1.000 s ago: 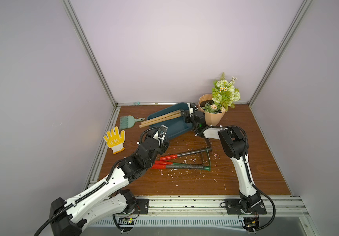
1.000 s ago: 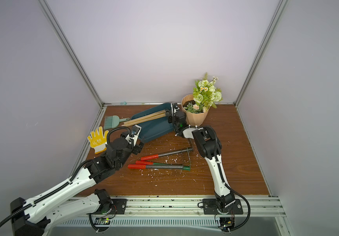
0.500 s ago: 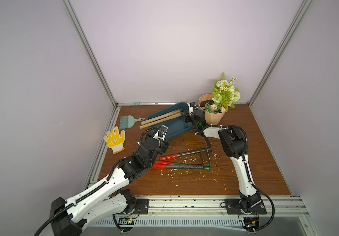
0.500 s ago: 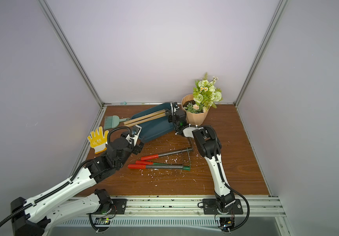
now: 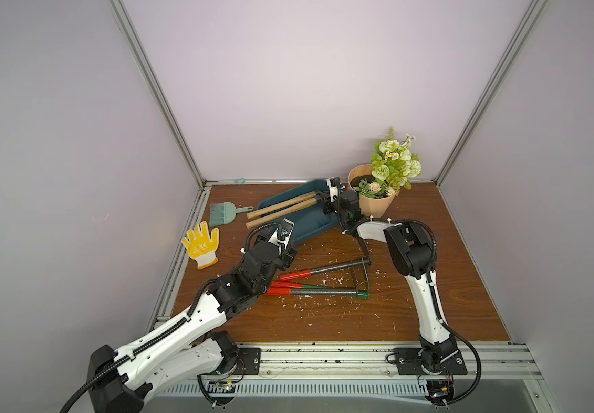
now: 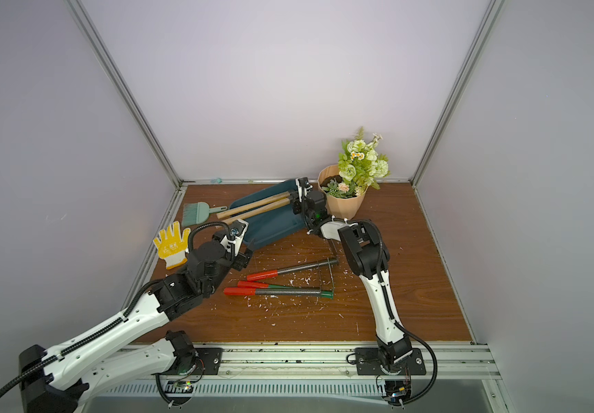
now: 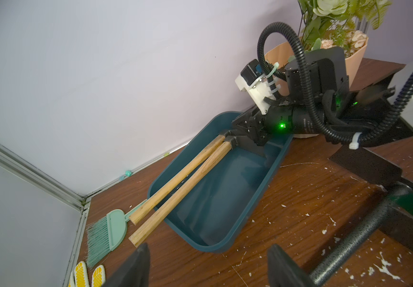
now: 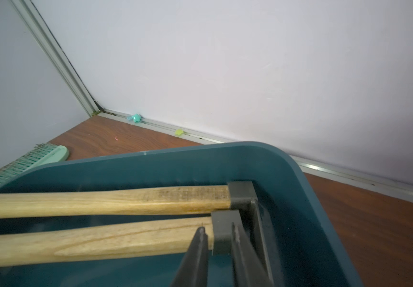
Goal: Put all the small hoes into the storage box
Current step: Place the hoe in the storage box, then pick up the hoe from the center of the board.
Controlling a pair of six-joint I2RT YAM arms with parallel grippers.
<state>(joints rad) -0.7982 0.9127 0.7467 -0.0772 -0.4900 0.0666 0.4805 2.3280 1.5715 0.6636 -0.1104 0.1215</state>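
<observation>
Flowerpot [image 5: 377, 209] just beside storage box [image 5: 309, 229]

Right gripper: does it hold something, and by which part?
The right gripper straddles the dark metal socket of the small hoe, inside the storage box. Its jaws look slightly parted, so a hold cannot be told.

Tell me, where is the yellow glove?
In a top view, the glove lies flat near the left edge of the table, close to the left wall and a bit nearer the robot than the brush.

Overhead stereo pair; wrist views near storage box [image 7: 215, 198]
</observation>
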